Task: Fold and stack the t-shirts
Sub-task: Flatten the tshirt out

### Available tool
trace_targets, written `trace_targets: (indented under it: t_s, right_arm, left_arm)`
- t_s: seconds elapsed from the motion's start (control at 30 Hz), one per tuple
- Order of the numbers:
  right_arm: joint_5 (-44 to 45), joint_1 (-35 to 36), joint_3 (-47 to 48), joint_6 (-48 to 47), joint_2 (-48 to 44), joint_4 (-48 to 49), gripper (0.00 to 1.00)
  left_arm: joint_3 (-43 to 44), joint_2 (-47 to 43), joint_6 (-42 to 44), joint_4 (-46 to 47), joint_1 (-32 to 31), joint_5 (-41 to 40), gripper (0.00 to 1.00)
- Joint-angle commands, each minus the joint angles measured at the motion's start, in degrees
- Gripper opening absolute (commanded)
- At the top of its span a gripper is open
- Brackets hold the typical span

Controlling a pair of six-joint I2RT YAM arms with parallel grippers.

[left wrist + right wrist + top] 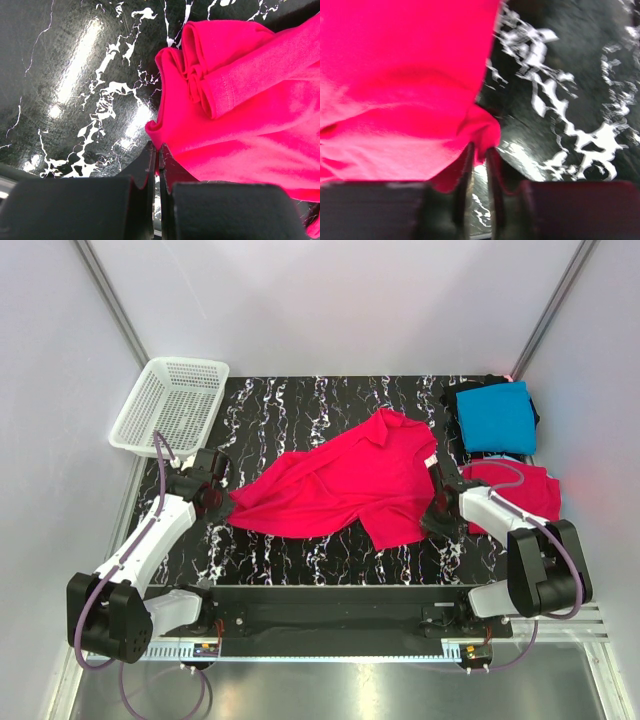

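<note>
Soft, rumpled pink-red t-shirt [340,485] sprawls across the glossy black marbled desk [290,405]; left claw [224,503] and right claw [433,522] each pinch an opposite cloth edge.

No legible text, label, brand, number or sign appears in any view. The red shirt [340,485], blue shirt [497,416] and basket [175,400] show plain, unmarked surfaces. The white marks on the table [300,405] are marble veining, not lettering. Small coloured fittings on the base rail [330,651] are too small to read.
</note>
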Motion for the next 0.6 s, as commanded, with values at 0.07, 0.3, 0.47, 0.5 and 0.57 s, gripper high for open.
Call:
trace_targets:
  t_s: [0.07,0.3,0.47,0.5,0.57]
  right_arm:
    - [-0.45,-0.38,-1.25,-1.48,2.46,5.4,0.0]
    - [1.83,-0.38,0.15,-2.53,-3.85,1.02,0.0]
    - [3.59,-0.29,4.72,-2.36,-14.12,-6.45,0.0]
    - [4.29,-0.3,5.77,-2.62,-15.63,-7.77,0.0]
    - [5.96,-0.3,9.99,-3.93,-18.97,-11.99,0.0]
  left_arm:
    - [1.91,-1.2,0.98,-0.42,-0.02,-1.05,0.01]
    - [2.09,-1.9,1.33,-0.6,-0.02,-0.26,0.0]
    - [2.88,-4.8,2.38,-1.82,-0.1,0.01,0.0]
    - [3.23,-5.5,2.64,-1.91,-0.1,-0.08,0.0]
    - [4.72,-7.79,4.57,-2.44,-0.1,-0.08,0.0]
